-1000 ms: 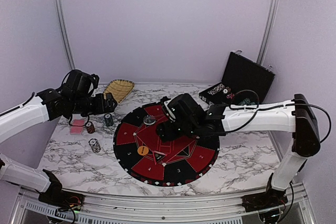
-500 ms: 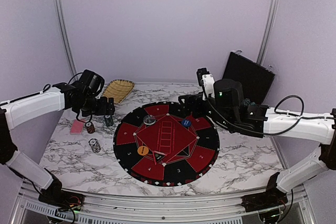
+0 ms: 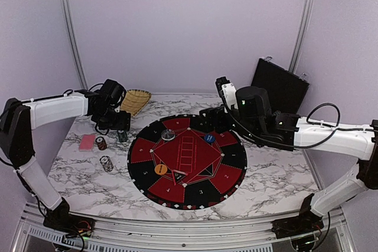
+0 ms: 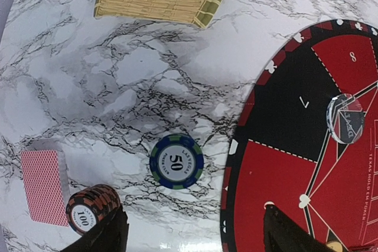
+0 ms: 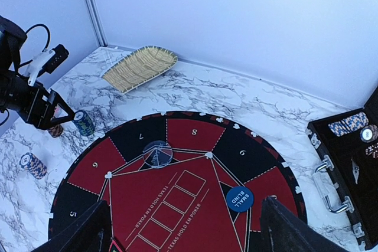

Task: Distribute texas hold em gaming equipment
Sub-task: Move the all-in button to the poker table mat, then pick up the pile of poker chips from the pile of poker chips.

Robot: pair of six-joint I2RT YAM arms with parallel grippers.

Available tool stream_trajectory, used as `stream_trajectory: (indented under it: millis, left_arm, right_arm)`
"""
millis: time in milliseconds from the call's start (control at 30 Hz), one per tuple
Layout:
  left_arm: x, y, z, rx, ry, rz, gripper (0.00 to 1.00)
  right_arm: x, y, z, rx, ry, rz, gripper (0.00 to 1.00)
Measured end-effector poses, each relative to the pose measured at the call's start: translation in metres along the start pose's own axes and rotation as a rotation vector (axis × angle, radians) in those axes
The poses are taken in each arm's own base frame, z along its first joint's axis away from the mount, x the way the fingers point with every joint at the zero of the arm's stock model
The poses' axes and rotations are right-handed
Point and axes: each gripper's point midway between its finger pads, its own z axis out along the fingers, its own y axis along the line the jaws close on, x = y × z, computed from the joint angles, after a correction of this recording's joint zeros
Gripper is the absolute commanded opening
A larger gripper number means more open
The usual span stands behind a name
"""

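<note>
Since the blue-and-green chip stack (image 4: 176, 161) is being framed, untouched, between the parted fingers (image 4: 103, 237) of the left end effector (image 4: 193, 222) on the worktop (image 4: 118, 87) beside the mat (image 4: 283, 175), that arm is being judged nearer; the right end effector (image 5: 186, 210), likewise parted, is being held over the mat's far edge.

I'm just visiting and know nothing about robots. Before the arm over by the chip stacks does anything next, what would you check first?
1. Left gripper open: ok.
2. 50 chip stack lined up between its fingers: ok, just ahead of them.
3. 100 chip stack clear of a finger: cannot tell, very close.
4. Pink card out of the way: ok.
5. Right gripper open and empty: ok.
6. Blue disc flat on the mat: ok.
</note>
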Motion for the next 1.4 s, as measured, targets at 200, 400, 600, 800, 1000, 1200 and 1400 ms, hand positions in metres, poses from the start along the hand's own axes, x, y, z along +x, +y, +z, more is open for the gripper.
stream_trajectory:
  millis: [200,400,600,800,1000,1200,1400]
  left_arm:
    - [0.004,0.007,0.018,-0.021,0.051,0.001,0.82]
    - [0.006,0.010,0.033,-0.018,0.089,-0.003,0.79]
    - [0.006,0.013,0.049,-0.020,0.121,-0.018,0.75]
    - [0.007,0.015,0.059,-0.022,0.144,-0.025,0.71]
    - [0.011,0.014,0.065,-0.019,0.160,-0.024,0.66]
    - [0.006,0.013,0.067,-0.018,0.155,-0.028,0.61]
    - [0.005,0.012,0.069,-0.019,0.157,-0.028,0.60]
  right_arm:
    - [0.002,0.000,0.000,-0.003,0.010,-0.003,0.84]
    - [0.004,0.000,0.000,-0.003,0.015,-0.005,0.84]
    - [0.006,0.001,0.002,-0.002,0.022,-0.007,0.84]
    - [0.009,0.001,0.003,-0.001,0.028,-0.009,0.84]
    - [0.009,0.000,0.003,-0.001,0.029,-0.010,0.84]
    - [0.010,0.000,0.003,-0.001,0.030,-0.010,0.84]
    - [0.010,0.000,0.003,-0.001,0.030,-0.010,0.84]
